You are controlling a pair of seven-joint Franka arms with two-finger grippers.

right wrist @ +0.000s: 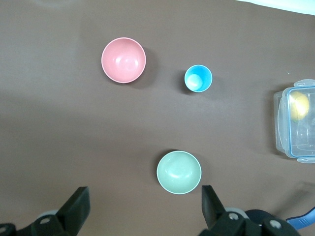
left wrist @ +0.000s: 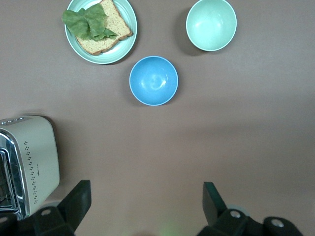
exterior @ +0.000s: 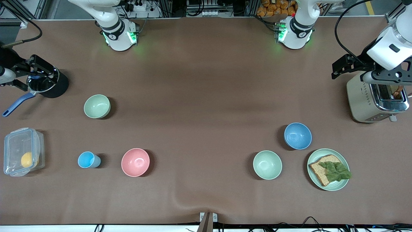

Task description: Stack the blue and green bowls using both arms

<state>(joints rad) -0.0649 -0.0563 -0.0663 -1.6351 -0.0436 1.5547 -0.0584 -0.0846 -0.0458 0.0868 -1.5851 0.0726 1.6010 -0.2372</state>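
My left gripper [left wrist: 145,206] hangs spread and empty beside the toaster [exterior: 376,100], my right gripper [right wrist: 143,209] likewise over the pan [exterior: 43,85], the blue bowl [exterior: 297,135] below my left touching nothing, a green bowl [exterior: 267,164] just beside it.

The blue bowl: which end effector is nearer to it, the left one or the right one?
Left. The left end effector hangs open by the toaster, at the blue bowl's end of the table. The right end effector is open over the black pot at the other end.
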